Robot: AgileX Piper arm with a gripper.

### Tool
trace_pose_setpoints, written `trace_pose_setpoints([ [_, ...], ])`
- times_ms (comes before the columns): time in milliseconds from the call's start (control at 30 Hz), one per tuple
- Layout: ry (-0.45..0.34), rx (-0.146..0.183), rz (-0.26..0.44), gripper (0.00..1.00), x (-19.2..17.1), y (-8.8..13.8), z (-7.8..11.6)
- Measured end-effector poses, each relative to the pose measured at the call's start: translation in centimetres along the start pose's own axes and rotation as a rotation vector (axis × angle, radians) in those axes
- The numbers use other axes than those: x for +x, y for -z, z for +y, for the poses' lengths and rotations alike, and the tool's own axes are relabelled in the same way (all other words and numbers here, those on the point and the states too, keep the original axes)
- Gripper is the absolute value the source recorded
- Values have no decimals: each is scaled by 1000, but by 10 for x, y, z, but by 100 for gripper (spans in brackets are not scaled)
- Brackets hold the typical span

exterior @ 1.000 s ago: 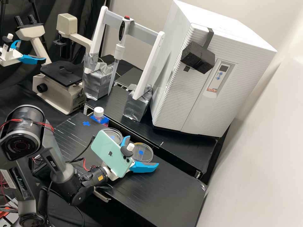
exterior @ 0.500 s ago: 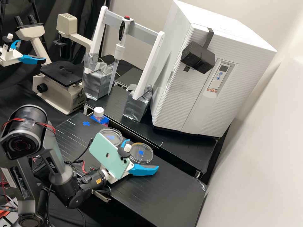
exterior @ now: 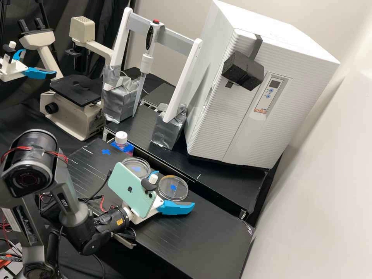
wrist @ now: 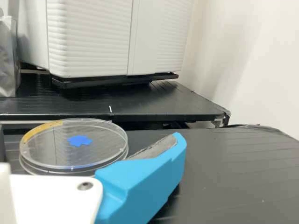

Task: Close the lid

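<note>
At the black bench (exterior: 201,236), the gripper (exterior: 176,188) is held with its blue fingers (exterior: 176,208) spread wide, and no object is seen grasped. The task's thing is judged to be the clear dish (exterior: 181,192), which is lying flat on the bench; in the wrist view its edge is partly covered by the near finger. A double rim is seen on it, so perhaps a lid is on it, but by the clear walls this cannot be told surely. A second dish (exterior: 143,169) is placed behind the phone (exterior: 131,190) that is mounted on the gripper.

The lid should be judged as very light and stiff, with smooth sides which can easily slip, and it can be cracked if it is squeezed strongly. It is best taken by its outer rim, at two opposite sides, with soft and equal pressure, and kept level. If only one side is pushed, the whole dish may be slid along the bench. For closing, the rim should be lowered evenly over the base and pressed only lightly.
</note>
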Motion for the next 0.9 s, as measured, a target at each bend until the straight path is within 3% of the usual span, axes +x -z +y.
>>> trace_pose_setpoints([
  [333, 23, 17, 10, 0, 7, -3, 0],
  [900, 33, 19, 20, 0, 11, -4, 1],
])
